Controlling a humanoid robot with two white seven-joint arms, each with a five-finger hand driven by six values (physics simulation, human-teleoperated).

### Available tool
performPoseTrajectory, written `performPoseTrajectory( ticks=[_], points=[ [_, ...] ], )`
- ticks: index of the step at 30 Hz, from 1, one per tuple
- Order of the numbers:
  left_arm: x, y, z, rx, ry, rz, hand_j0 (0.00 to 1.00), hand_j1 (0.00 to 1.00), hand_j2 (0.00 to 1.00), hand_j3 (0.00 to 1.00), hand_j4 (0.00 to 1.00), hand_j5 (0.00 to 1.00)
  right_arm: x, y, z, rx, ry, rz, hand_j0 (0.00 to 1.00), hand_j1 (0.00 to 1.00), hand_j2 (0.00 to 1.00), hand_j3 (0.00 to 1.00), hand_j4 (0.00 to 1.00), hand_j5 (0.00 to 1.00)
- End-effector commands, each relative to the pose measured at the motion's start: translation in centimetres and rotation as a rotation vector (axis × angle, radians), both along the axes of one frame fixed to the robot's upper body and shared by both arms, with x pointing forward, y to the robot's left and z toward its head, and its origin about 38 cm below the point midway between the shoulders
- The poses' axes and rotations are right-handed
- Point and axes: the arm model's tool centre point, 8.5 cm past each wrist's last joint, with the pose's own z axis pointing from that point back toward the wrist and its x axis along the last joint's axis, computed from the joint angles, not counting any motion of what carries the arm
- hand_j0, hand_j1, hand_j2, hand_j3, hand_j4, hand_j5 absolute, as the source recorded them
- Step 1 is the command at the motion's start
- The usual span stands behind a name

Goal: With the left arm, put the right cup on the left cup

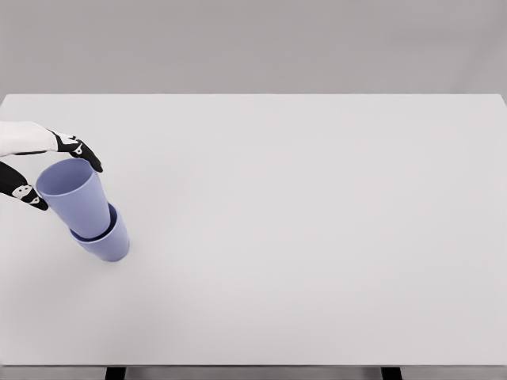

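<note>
Two lilac cups stand at the table's left side. The upper cup [75, 198] sits tilted inside the lower cup [107, 241], its open mouth leaning up and to the left. My left hand [70, 185] comes in from the left edge and is shut on the upper cup at the rim. One black-tipped finger [85, 153] lies against the rim's far side, and the thumb [25, 194] is against its near left side. My right arm does not show.
The white table [317, 237] stretches to the right of the cups. Its front edge runs along the bottom of the picture, and its left edge lies close to the hand.
</note>
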Motion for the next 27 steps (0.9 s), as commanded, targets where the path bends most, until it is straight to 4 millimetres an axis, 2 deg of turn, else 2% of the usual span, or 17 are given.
performPoseTrajectory(
  ticks=[1,27],
  points=[
    [0.04,-0.04,0.08,-0.005,0.0,0.002,0.75,0.75,0.75,0.75,0.75,0.75,0.0,0.0,0.0,0.0,0.0,-0.001,1.0,1.0,1.0,1.0,1.0,1.0],
    [-0.02,0.06,-0.12,0.007,0.0,0.001,0.86,0.86,0.86,0.86,0.86,0.86,0.0,0.0,0.0,0.0,0.0,0.001,1.0,1.0,1.0,1.0,1.0,1.0]
  ],
)
